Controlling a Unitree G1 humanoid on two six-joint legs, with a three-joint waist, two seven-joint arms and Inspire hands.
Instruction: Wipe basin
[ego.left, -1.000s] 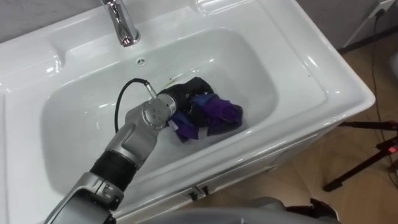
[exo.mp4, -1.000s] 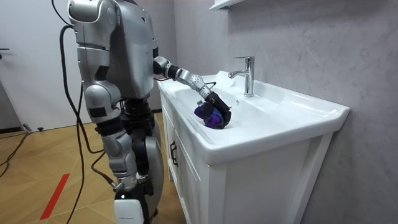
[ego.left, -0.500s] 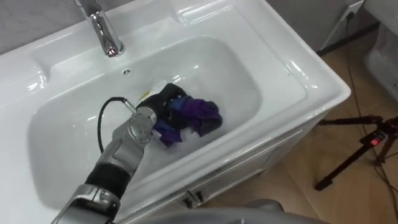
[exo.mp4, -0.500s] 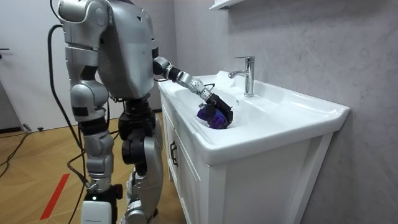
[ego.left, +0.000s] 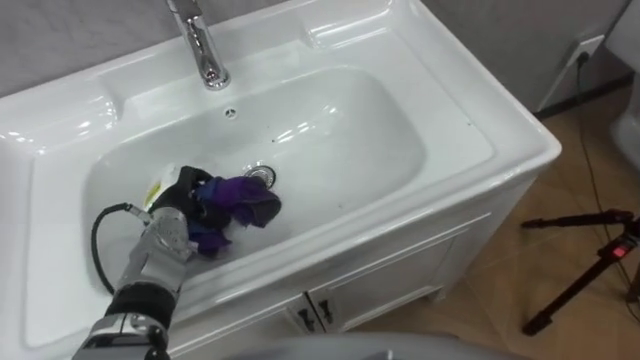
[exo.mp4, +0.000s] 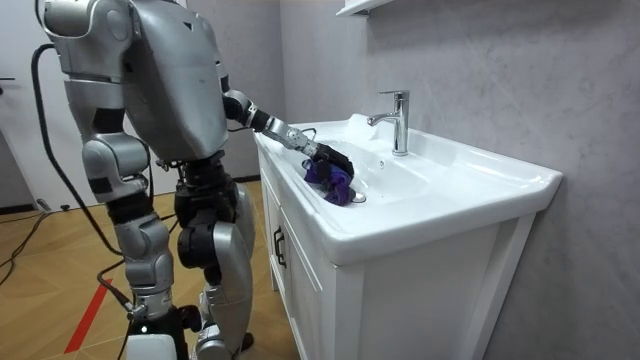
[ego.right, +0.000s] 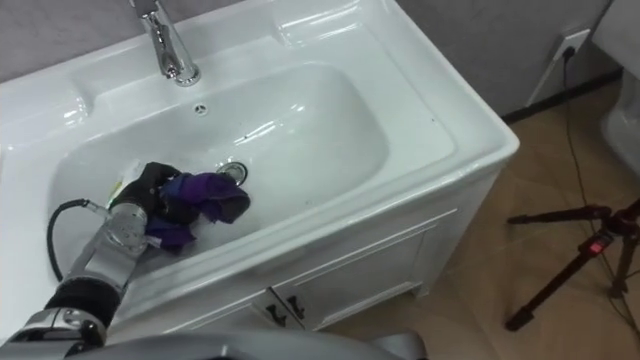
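Note:
The white basin (ego.left: 470, 130) lies below me, with its chrome tap (ego.left: 203, 48) at the back and the drain (ego.left: 261, 174) in the bowl's floor. A crumpled purple cloth (ego.left: 243, 205) rests on the bowl's floor just left of the drain. My left hand (ego.left: 187, 192) is dark, reaches in from the lower left and is shut on the cloth's left side. In the room view I stand at the cabinet's left end with that arm stretched over the rim, the left hand (exo.mp4: 325, 160) on the purple cloth (exo.mp4: 336, 183).
The overflow hole (ego.left: 230, 113) sits under the tap. Cabinet doors (ego.left: 370, 290) close the front below the basin. On the wooden floor to the right stand black tripod legs (ego.left: 585, 275), and a wall socket (ego.left: 590, 45) with a cord is behind them.
My left hand has dragged the cloth from the right of the bowl across to its left, uncovering the drain. In the room view my body has shifted away from the tap.

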